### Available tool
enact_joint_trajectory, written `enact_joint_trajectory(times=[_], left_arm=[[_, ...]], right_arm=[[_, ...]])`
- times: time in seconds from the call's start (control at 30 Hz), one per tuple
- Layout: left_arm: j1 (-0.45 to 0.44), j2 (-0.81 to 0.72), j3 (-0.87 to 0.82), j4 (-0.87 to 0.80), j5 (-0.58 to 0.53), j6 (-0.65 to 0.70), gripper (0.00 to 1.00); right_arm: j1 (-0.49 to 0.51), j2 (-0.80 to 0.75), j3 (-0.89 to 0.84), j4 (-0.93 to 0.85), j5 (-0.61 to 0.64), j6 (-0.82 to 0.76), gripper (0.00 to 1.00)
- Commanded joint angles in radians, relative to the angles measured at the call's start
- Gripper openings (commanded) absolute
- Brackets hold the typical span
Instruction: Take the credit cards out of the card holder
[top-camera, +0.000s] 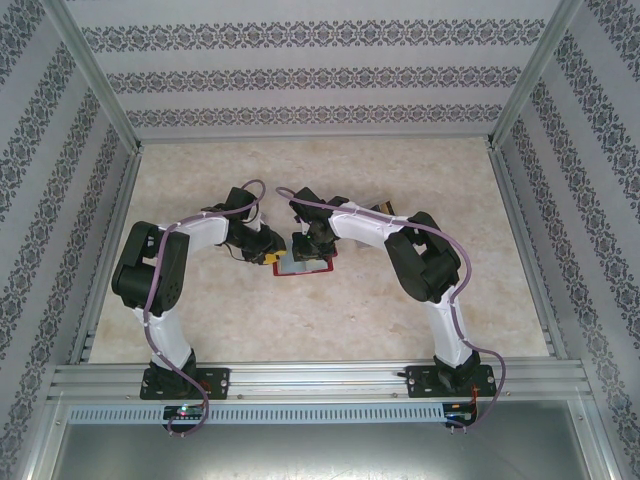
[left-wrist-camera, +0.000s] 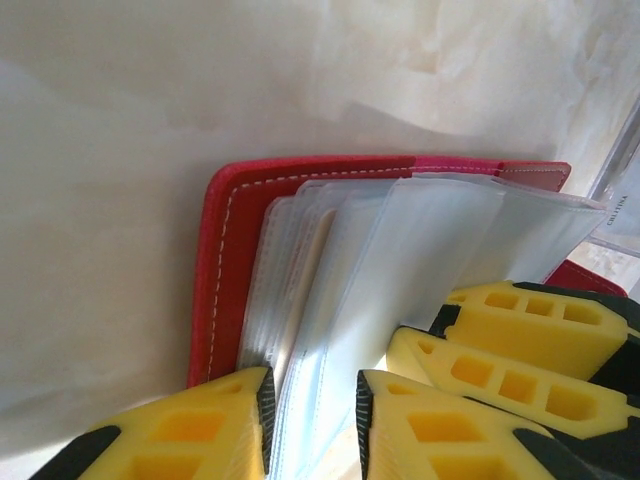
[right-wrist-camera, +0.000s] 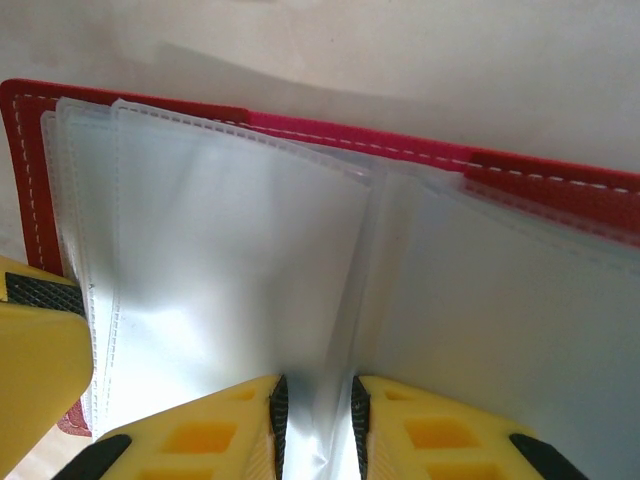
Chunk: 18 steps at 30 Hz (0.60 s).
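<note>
You have the flat red stitched card holder (top-camera: 303, 265) lying open at the middle of the pale marbled bench (top-camera: 330, 320), between both arms. Your right end effector (right-wrist-camera: 315, 390) pinches one clear plastic sleeve (right-wrist-camera: 230, 250). Your left end effector (left-wrist-camera: 312, 390) straddles other sleeves; whether it grips, I cannot tell.

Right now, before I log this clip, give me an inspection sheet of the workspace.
surface: pale marbled table.
job's things: red card holder open, clear sleeves fanned; credit cards cannot be told through them.
clutter: small tan thing by the right arm, unclear.
grippers: right gripper pinches a sleeve; left gripper straddles sleeves, grip unclear.
cables: purple cables along both arms.
surroundings: patterned walls, metal frame.
</note>
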<state>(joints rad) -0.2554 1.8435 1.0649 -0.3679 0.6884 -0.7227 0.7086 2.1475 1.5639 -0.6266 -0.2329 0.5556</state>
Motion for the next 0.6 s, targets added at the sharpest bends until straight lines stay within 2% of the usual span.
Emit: enact_joint_trajectory(times=[0.0, 0.3, 0.57], left_arm=[[-0.017, 0.022, 0.028, 0.014, 0.029, 0.018, 0.30], [-0.025, 0.021, 0.031, 0.005, 0.027, 0.024, 0.30], [-0.033, 0.011, 0.040, -0.068, -0.051, 0.062, 0.33]], right_arm=[[-0.010, 0.037, -0.034, -0.022, 0.050, 0.017, 0.28], [-0.011, 0.041, -0.036, -0.020, 0.047, 0.017, 0.28], [-0.014, 0.039, -0.043, -0.016, 0.048, 0.017, 0.28]])
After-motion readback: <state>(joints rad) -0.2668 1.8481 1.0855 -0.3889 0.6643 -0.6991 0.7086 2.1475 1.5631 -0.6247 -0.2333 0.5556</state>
